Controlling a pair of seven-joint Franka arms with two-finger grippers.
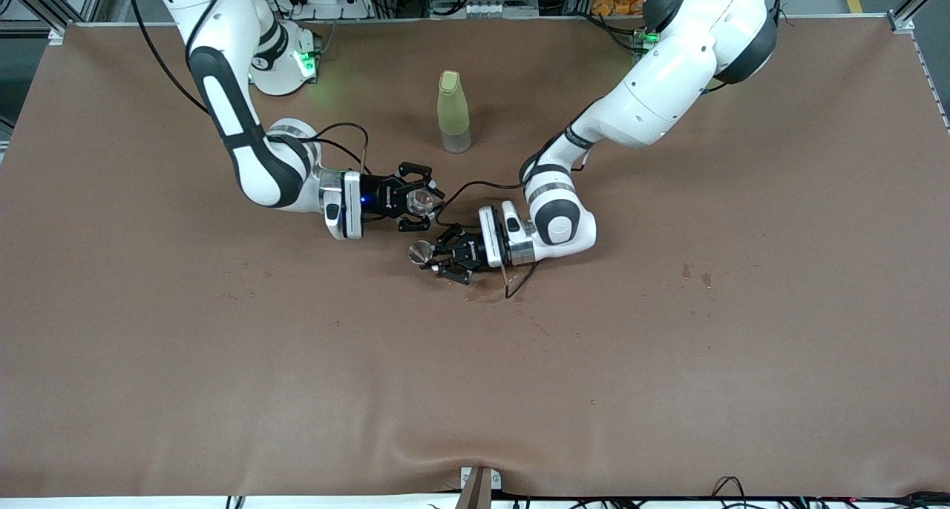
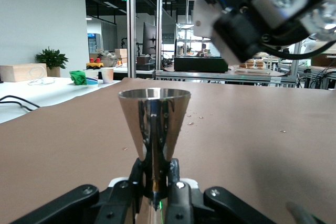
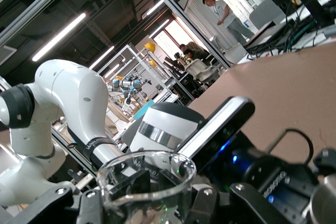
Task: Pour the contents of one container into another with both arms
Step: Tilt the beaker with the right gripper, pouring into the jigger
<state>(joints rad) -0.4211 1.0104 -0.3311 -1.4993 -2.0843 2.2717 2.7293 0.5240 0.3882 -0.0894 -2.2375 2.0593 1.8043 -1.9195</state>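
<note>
Above mid-table, right end effector [image 1: 420, 199] gripping clear cup [image 1: 421, 200], left end effector [image 1: 438, 256] clamping metal jigger [image 1: 420, 252]

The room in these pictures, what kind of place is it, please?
Most likely a robotics laboratory or workshop. Two white robot arms stand at a table with a brown cover, aluminium frames and more benches fill the room, and another small robot arm stands on a bench farther off.

A: What sits closest to the camera?
B: A clear cup [image 3: 147, 182], its round rim up, clamped in the right gripper [image 3: 142, 203].
A: And past it?
B: The left arm [image 3: 58, 103], white with black bands, above the brown table [image 3: 294, 93].
</note>
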